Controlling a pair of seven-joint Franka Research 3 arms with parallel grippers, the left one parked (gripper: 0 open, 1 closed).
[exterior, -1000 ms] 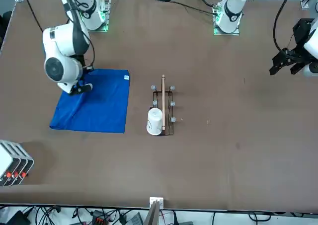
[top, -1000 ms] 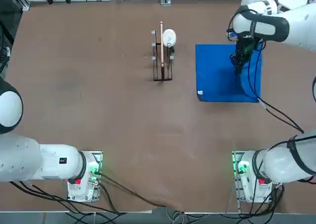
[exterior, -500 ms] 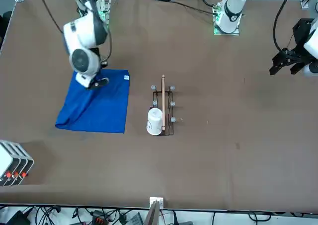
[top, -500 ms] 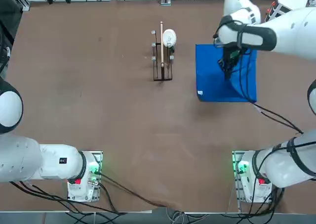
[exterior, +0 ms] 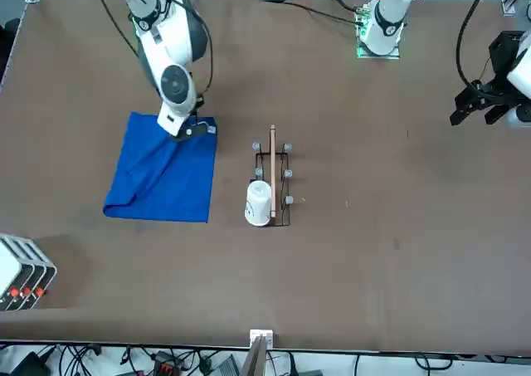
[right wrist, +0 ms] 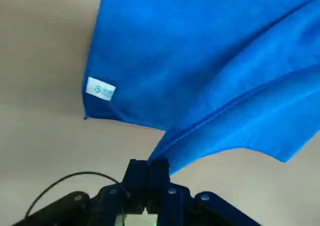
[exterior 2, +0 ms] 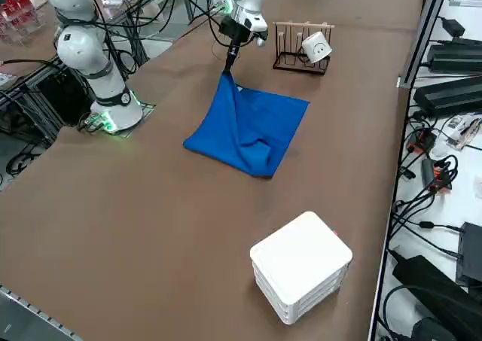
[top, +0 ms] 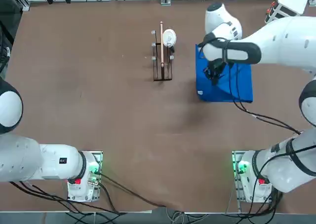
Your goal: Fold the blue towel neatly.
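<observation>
The right gripper [top: 213,78], its fingers pinched together on one corner of the blue towel [top: 232,83], has carried that corner across the cloth: a second ago it stood over the towel's outer half, and now it hangs above the edge that faces the wooden rack [top: 162,53]. The raised layer trails from the fingertips [right wrist: 146,172] as a sloping sheet, seen best in the right side view, while the rest lies flat on the table [top: 98,85] in the middle of the robot's right half. The white tag [right wrist: 101,91] marks the towel's near corner on the rack side, just beside the held corner. Judged from this, the first fold is nearly drawn over, with lowering and release yet to come.

The table is a bare brown sheet. The rack holds a white cup [top: 169,37]. A white stacked box [exterior 2: 300,276] sits near the far right corner. Cables and equipment crowd the room beyond the table edges.
</observation>
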